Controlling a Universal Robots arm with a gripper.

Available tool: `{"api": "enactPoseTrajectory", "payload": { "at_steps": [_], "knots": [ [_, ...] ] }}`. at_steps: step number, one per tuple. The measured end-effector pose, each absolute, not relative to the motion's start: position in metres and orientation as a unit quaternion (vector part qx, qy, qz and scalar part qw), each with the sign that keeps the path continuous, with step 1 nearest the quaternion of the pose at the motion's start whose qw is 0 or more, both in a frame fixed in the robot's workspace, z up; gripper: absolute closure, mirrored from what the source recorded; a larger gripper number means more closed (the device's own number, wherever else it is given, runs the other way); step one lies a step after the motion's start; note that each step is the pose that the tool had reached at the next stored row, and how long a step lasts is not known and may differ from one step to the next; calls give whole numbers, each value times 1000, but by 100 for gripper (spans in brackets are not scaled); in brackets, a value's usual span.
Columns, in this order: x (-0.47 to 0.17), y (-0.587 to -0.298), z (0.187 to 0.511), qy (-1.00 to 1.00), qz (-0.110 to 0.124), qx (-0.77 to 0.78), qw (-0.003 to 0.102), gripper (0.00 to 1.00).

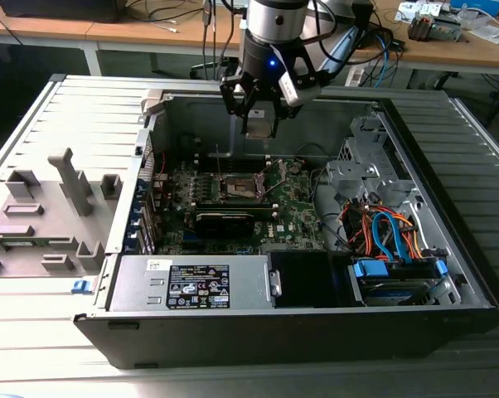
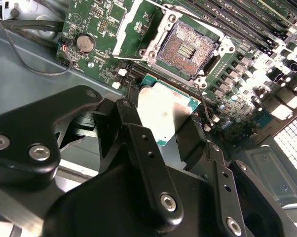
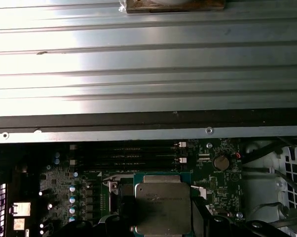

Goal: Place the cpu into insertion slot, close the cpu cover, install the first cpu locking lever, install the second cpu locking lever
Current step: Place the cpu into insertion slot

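gripper [image 2: 161,123]: clamped on cpu [image 2: 164,111]
cpu: held off the board
insertion slot [image 2: 186,49]: just ahead of gripper, pins bare

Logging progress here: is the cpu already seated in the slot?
No, in the second wrist view the slot shows its bare pin field while the gripper holds the cpu apart from it.

The insertion slot [image 2: 185,47] lies open, with free air between it and the cpu [image 2: 163,108] in the pincer [image 1: 259,128]. The cpu cover [image 2: 123,29] stands raised along one edge of the slot. A drive cage [image 1: 370,170] and cables [image 1: 382,228] crowd the exterior view's right; the power supply box [image 1: 191,282] stands well apart.
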State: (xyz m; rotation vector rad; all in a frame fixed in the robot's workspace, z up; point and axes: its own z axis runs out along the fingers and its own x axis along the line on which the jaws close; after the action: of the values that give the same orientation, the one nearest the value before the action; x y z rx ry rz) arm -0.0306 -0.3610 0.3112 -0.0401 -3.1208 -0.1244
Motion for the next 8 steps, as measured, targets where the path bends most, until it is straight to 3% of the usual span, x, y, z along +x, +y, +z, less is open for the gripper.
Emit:
{"api": "enactPoseTrajectory", "payload": {
  "at_steps": [8],
  "knots": [
    [-33, -365, 310, -999, -40, -13, 9, 45]
  ]
}}
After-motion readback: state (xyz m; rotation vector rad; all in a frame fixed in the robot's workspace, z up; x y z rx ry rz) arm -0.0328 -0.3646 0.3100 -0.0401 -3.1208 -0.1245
